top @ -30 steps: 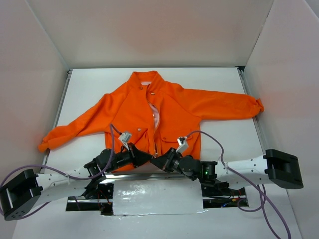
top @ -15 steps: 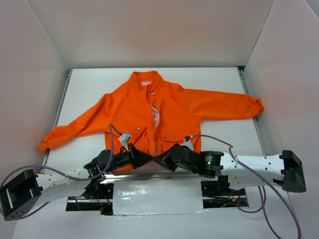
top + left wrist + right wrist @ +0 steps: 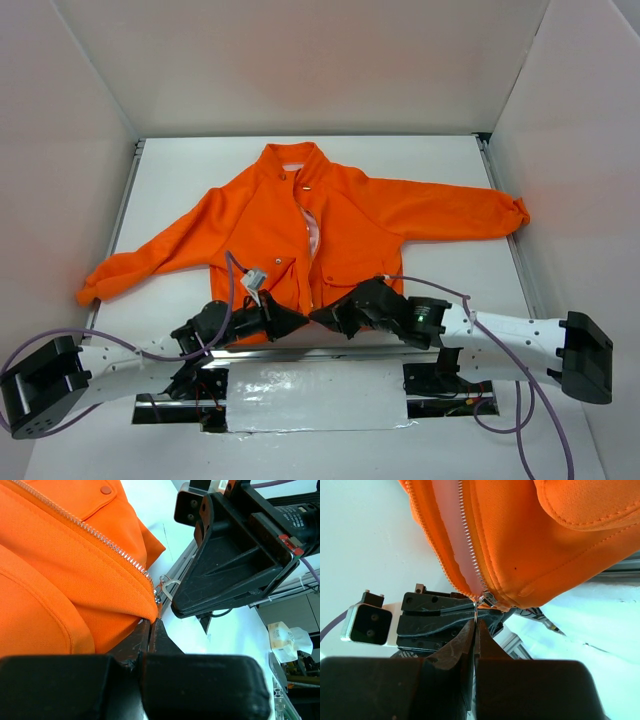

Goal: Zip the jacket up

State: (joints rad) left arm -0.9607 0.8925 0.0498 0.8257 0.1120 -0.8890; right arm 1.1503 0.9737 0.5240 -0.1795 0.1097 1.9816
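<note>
Right wrist: right claw [image 3: 475, 626] pinches the zipper pull [image 3: 476, 608] on the jacket [image 3: 530, 545].

The bright orange fabric jacket [image 3: 350, 215] is taking up the middle of the white tabletop [image 3: 200, 165], and its cuffs are reaching almost to the white side walls [image 3: 580, 150]. Bare table is lying open beyond the jacket's collar and in front of the sleeve on the right arm's side. At the jacket's hem the black left gripper [image 3: 298, 319] and black right gripper [image 3: 320, 318] are crowding tip to tip, the left pinched closed on the jacket's edge, the right on the zipper pull. Purple cables [image 3: 420, 275] are arching over the hem's corners.
</note>
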